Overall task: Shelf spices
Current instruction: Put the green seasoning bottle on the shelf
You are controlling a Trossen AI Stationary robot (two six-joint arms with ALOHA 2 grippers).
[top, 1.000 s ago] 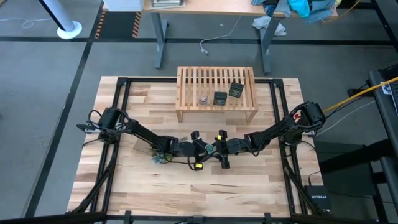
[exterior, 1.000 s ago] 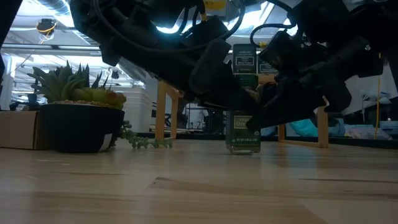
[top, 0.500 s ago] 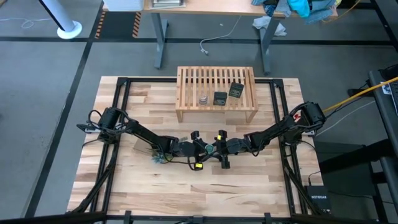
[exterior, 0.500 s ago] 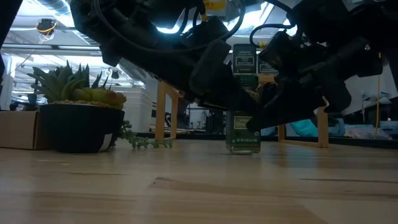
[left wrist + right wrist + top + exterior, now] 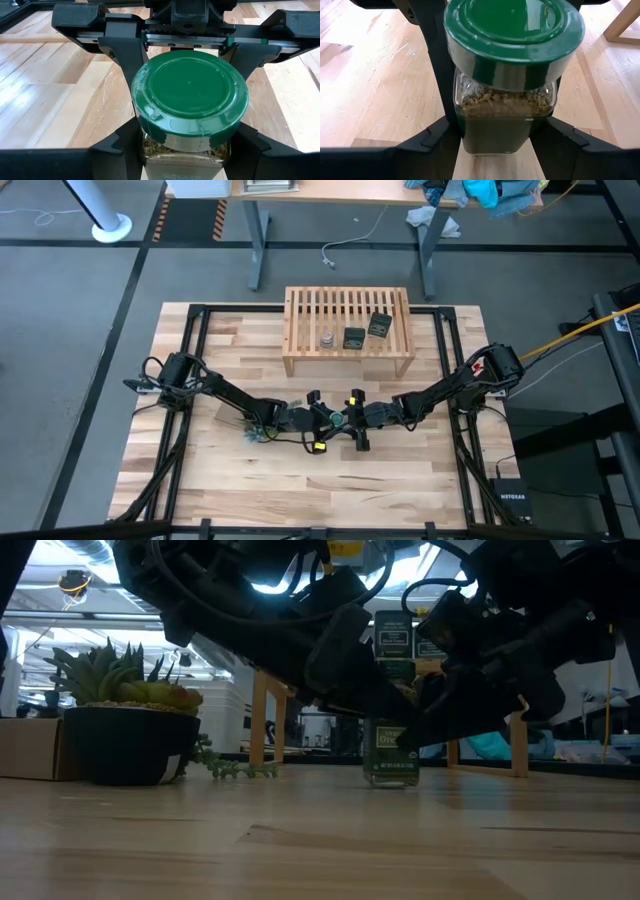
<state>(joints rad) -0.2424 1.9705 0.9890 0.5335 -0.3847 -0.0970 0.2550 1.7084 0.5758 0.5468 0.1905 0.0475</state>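
Note:
The green-capped jar (image 5: 338, 420) stands on its base on the tabletop at mid-table, seen in the low view (image 5: 392, 752). My left gripper (image 5: 185, 155) reaches it from the left and my right gripper (image 5: 497, 145) from the right; both are closed around it. The light-wood shelf (image 5: 348, 330) stands at the far edge. On its slats rest two dark tins (image 5: 354, 337) (image 5: 379, 326) and the tiny round jar (image 5: 326, 338). My left gripper pinches the jar's glass body just under the green cap (image 5: 150, 150) between its two fingers (image 5: 120, 147). It comes slanting down from the table's left. The jar stays upright with its base on the table. My right gripper pinches the same glass body below the cap (image 5: 465, 135) between its two fingers (image 5: 432, 142). It comes slanting down from the table's right, facing the left gripper. The jar stands upright on the table.
A potted spiky plant (image 5: 120, 730) with a trailing sprig stands left of the jar, beside my left arm (image 5: 255, 427). A cardboard box (image 5: 30, 748) sits beyond it. The shelf's legs (image 5: 262, 720) rise behind the jar. Bare wood lies toward the near edge (image 5: 320, 490).

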